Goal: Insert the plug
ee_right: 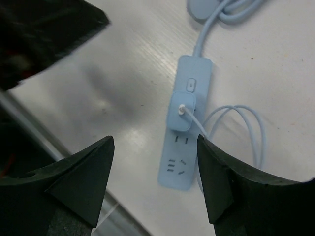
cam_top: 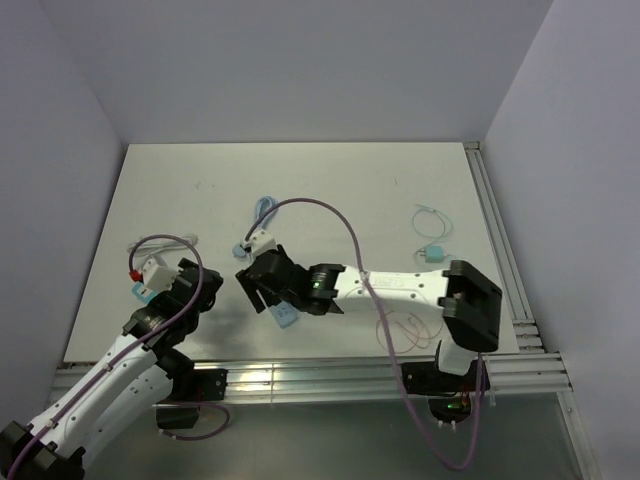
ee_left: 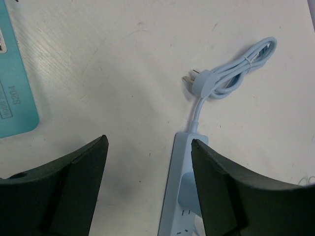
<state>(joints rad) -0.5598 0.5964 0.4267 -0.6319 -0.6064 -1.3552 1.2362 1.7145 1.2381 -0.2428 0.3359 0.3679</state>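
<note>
A light blue power strip (ee_right: 183,147) lies flat on the white table. A light blue plug (ee_right: 182,112) with a thin cable sits in its socket next to the switch. My right gripper (ee_right: 153,142) is open and empty, hovering above the strip's free end. My left gripper (ee_left: 148,141) is open and empty, just left of the strip (ee_left: 178,196), its right finger short of the strip's edge. In the top view only a bit of the strip (cam_top: 285,318) shows below the right gripper (cam_top: 258,285); the left gripper (cam_top: 198,283) is to its left.
The strip's own coiled cable with its mains plug (ee_left: 236,73) lies beyond it. A teal card (ee_left: 15,88) is at the left. A small teal adapter (cam_top: 435,253) with white cable lies at the right. Rails (cam_top: 300,375) line the near edge.
</note>
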